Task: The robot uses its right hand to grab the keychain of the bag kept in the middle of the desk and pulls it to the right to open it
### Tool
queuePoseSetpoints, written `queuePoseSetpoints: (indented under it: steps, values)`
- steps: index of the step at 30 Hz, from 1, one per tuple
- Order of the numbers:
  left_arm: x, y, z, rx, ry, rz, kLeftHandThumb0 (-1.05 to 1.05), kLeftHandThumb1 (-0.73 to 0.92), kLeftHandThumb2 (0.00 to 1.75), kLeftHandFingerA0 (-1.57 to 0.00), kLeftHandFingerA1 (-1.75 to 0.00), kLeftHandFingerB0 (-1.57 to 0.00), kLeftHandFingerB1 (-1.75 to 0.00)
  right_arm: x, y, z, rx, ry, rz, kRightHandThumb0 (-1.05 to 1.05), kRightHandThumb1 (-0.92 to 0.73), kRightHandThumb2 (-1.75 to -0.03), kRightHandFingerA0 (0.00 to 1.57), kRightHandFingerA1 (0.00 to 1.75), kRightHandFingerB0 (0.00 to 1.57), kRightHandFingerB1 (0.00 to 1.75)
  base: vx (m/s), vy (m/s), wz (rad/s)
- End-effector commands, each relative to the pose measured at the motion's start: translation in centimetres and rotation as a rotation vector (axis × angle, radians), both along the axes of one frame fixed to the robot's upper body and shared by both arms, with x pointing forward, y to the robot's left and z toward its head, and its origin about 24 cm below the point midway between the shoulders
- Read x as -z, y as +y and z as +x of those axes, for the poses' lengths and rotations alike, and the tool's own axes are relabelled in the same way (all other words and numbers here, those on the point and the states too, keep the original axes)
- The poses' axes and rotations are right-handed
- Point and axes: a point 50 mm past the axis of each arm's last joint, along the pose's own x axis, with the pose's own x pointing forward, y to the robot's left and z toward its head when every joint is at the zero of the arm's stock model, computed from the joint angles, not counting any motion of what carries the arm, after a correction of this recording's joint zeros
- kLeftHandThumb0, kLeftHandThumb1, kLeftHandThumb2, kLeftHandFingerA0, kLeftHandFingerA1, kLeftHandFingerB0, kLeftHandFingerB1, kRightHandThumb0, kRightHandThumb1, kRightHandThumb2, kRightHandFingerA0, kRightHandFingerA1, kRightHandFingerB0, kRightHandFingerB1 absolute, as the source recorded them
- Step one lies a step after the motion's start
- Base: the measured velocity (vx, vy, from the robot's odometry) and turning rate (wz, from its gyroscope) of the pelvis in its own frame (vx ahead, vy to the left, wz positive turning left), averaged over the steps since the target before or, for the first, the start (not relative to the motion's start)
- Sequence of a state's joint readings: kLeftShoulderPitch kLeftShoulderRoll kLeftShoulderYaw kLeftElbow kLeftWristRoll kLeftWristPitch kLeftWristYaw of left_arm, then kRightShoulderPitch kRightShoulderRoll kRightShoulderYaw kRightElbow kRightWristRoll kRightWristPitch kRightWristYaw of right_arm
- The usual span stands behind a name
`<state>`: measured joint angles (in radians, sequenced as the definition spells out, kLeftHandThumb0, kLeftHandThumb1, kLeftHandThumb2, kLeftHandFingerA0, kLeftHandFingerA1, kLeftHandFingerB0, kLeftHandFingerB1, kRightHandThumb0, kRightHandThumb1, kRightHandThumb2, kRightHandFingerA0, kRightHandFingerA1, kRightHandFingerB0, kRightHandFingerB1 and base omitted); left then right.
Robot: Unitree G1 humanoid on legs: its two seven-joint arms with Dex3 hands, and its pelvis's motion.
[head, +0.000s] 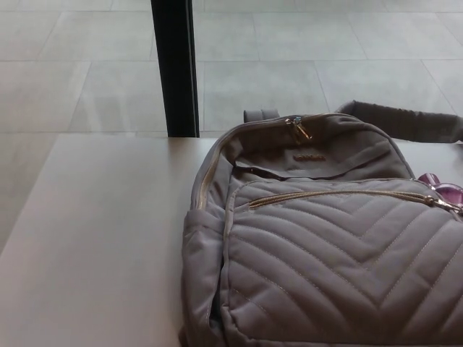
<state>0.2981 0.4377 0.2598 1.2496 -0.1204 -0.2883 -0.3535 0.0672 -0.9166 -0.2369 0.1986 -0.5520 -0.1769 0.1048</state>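
Head view showed neither hand, so the state of the fingers could not be told; nothing was held. The keychain [443,189], a purple-pink piece, lay at the far right edge of frame, just beside the gold pull at the right end of the front pocket zipper [347,194]. That zipper ran closed across the quilted front panel. The bag [325,246] lay flat on the table [94,238], to the right of frame rather than central, its lower and right parts cut off.

Risks, as judged: the keychain sat at the frame's margin and partly out of sight, so a right-hand approach could miss it or catch the fabric instead. The pull appeared already at the right end, leaving little travel for a rightward pull. With nothing bracing the bag, a tug could slide the whole bag instead of running the slider.

Count: one bag, one keychain, two gold zipper lines visible, one top zipper pull [300,129], one shoulder strap [405,119], one dark post [174,69] behind the table.
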Motion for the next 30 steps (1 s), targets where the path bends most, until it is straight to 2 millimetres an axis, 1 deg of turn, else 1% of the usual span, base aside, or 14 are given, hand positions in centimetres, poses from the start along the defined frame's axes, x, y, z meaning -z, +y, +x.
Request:
queuePoseSetpoints:
  steps: [1,3,4,11,12,14,17,21,22,24,26,27,28,30]
  values:
    - [-0.2,0.3,-0.2,0.002,0.015,0.021,-0.77,0.88,0.67,-0.57,-0.49,-0.41,-0.42,-0.1,-4.5,-3.0,0.268,0.028,0.299,-1.05,-0.65,-1.07,0.00,0.27,0.00,0.16,0.00,0.000,0.00]
    - [-0.2,0.3,-0.2,-0.003,0.016,0.008,-0.77,0.88,0.67,-0.55,-0.48,-0.41,-0.42,0.8,-7.2,-5.5,0.414,-0.025,0.372,-1.05,-0.83,-0.67,0.00,0.17,0.00,0.00,0.00,0.000,0.00]
    - [-0.1,0.3,-0.2,-0.005,0.019,0.006,-0.79,0.87,0.67,-0.58,-0.49,-0.44,-0.42,1.3,-8.3,-6.6,0.472,-0.049,0.394,-1.05,-0.65,-1.12,0.00,0.31,0.00,0.18,0.00,0.000,0.00]
    - [0.0,0.2,0.3,-0.006,0.007,0.008,-0.76,0.89,0.67,-0.57,-0.49,-0.41,-0.42,6.9,-13.4,-15.0,0.975,-0.268,0.823,-0.92,-0.63,-1.06,0.00,0.53,0.00,0.24,0.00,0.000,0.00]
    - [0.0,0.2,0.3,-0.006,0.003,0.005,-0.76,0.89,0.67,-0.58,-0.49,-0.41,-0.42,7.8,-13.6,-15.9,1.045,-0.249,0.784,-0.92,-0.67,-1.10,0.62,1.10,0.00,0.22,0.00,0.000,0.00]
    - [0.0,0.1,0.3,0.002,0.000,0.006,-0.76,0.89,0.66,-0.58,-0.49,-0.42,-0.42,8.7,-13.6,-17.2,1.116,-0.263,0.773,-0.90,-0.85,-0.67,0.79,1.33,0.00,0.32,0.00,0.000,0.00]
    - [-0.1,0.2,0.3,-0.007,-0.004,0.015,-0.75,0.91,0.67,-0.55,-0.48,-0.38,-0.40,11.7,-12.7,-20.1,1.275,-0.276,0.812,-0.76,-0.61,-0.96,0.90,1.12,0.03,0.45,0.00,0.000,0.00]
    - [-0.4,0.6,0.6,0.042,0.016,0.086,-0.73,0.92,0.71,-0.58,-0.50,-0.41,-0.42,14.9,-11.1,-21.4,1.340,-0.209,0.899,-0.63,-0.68,-0.60,0.79,1.38,0.04,0.57,0.00,0.000,0.00]
    - [-0.4,0.7,0.6,0.030,0.016,0.074,-0.71,0.75,1.08,-0.49,-0.61,-0.35,-0.54,15.6,-10.6,-21.6,1.344,-0.223,0.982,-0.65,-0.57,-0.82,0.88,1.30,0.05,0.57,0.00,0.000,0.00]
    - [-0.5,1.0,0.7,0.011,0.022,0.077,-0.73,0.92,0.70,-0.56,-0.52,-0.39,-0.43,16.6,-10.1,-22.0,1.377,-0.228,1.073,-0.61,-0.57,-0.81,0.86,1.31,0.12,0.55,0.00,0.000,0.00]
    - [-0.5,1.1,0.6,0.008,0.043,0.086,-0.72,0.74,1.09,-0.50,-0.62,-0.35,-0.54,17.5,-9.2,-22.1,1.307,-0.131,1.172,-0.58,-0.71,-0.59,0.31,0.87,0.06,0.50,0.00,0.000,0.00]
    - [-0.6,1.2,0.5,0.010,0.054,0.086,-0.73,0.92,0.73,-0.55,-0.52,-0.37,-0.43,17.6,-8.9,-21.8,1.271,-0.084,1.204,-0.57,-0.72,-0.60,0.37,0.69,0.09,0.49,0.00,0.000,0.00]
    - [-0.7,1.3,0.5,0.003,0.052,0.078,-0.70,0.75,1.08,-0.48,-0.62,-0.32,-0.54,17.9,-8.7,-21.5,1.249,-0.051,1.202,-0.59,-0.68,-0.61,0.44,0.69,0.15,0.47,0.00,0.000,0.00]
    - [-0.7,1.3,0.4,0.006,0.051,0.076,-0.73,0.92,0.73,-0.52,-0.52,-0.34,-0.42,18.0,-8.6,-21.3,1.243,-0.040,1.200,-0.62,-0.56,-0.88,0.43,0.70,0.12,0.53,0.00,0.000,0.00]
